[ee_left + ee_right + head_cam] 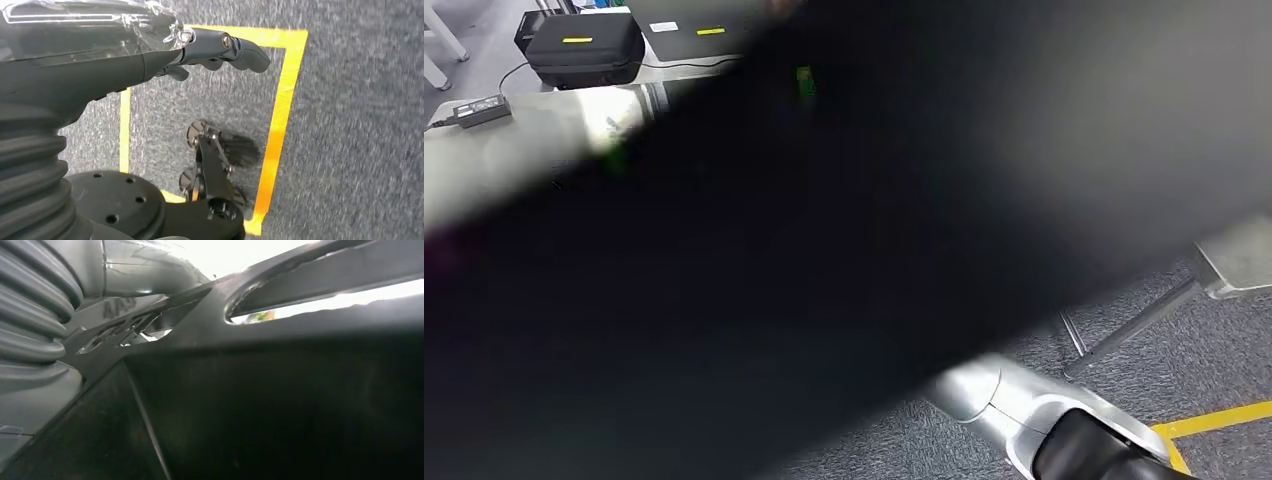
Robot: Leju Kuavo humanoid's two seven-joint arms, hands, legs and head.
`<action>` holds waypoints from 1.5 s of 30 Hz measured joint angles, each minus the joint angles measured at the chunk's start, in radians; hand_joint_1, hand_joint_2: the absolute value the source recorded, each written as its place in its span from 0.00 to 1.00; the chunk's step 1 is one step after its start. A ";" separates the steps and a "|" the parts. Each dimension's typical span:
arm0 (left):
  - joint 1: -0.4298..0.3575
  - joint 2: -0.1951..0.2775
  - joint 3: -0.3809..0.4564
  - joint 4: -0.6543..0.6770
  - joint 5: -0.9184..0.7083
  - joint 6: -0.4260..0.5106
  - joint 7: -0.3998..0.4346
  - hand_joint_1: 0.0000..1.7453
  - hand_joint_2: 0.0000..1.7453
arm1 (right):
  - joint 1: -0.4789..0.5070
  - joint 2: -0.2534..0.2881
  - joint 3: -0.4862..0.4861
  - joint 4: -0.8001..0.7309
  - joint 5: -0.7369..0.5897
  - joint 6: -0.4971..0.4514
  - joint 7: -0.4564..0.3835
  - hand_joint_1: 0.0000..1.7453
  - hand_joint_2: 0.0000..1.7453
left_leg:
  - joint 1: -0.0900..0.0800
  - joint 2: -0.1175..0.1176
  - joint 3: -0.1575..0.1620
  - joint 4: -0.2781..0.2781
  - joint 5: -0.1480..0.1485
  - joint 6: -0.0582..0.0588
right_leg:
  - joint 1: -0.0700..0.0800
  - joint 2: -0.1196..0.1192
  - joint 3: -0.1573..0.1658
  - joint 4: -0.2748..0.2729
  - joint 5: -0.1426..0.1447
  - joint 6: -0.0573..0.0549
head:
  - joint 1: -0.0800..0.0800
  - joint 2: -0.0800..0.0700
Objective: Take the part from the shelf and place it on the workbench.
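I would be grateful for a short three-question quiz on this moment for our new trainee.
1. Short answer: what blocks most of the head view?
2. True or false: the left robot hand holds something.
3. Multiple choice: the tape on the carpet below the left robot hand is A) red, B) yellow, C) white.

Key: 1. The dark part, close to the camera. 2. False; it hangs over the floor holding nothing. 3. B.
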 joint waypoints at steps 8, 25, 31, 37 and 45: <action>0.000 0.000 0.000 0.000 0.001 0.003 0.005 0.00 1.00 | -0.062 0.046 0.021 0.082 0.054 0.012 0.030 1.00 1.00 | 0.000 0.000 0.001 0.000 -0.004 0.006 | 0.000 0.000 0.003 -0.006 0.000 0.008 | 0.014 0.000; 0.000 -0.003 0.000 0.000 0.006 0.008 0.006 0.00 1.00 | -0.156 0.159 0.083 0.289 0.122 0.038 0.041 1.00 1.00 | 0.003 0.000 0.008 -0.005 -0.005 0.006 | 0.003 0.000 0.006 -0.007 -0.002 0.010 | 0.086 0.000; 0.000 -0.006 0.000 0.000 0.015 0.005 0.005 0.00 1.00 | -0.199 0.199 0.141 0.380 0.230 0.054 0.080 1.00 1.00 | 0.004 0.001 0.009 -0.006 -0.005 0.006 | 0.004 0.001 0.007 -0.007 -0.002 0.009 | 0.073 0.000; 0.000 -0.010 0.000 0.000 0.021 0.005 0.000 0.00 1.00 | -0.255 0.240 0.224 0.481 0.386 0.088 0.146 1.00 1.00 | 0.004 0.001 0.010 -0.007 -0.005 0.006 | 0.004 0.001 0.008 -0.007 -0.003 0.008 | 0.062 0.000; 0.000 -0.012 0.000 0.000 0.021 0.000 -0.006 0.00 1.00 | -0.275 0.250 0.270 0.519 0.462 0.121 0.212 1.00 1.00 | 0.004 0.001 0.011 -0.007 -0.005 0.006 | 0.004 0.001 0.009 -0.007 -0.003 0.008 | 0.057 0.000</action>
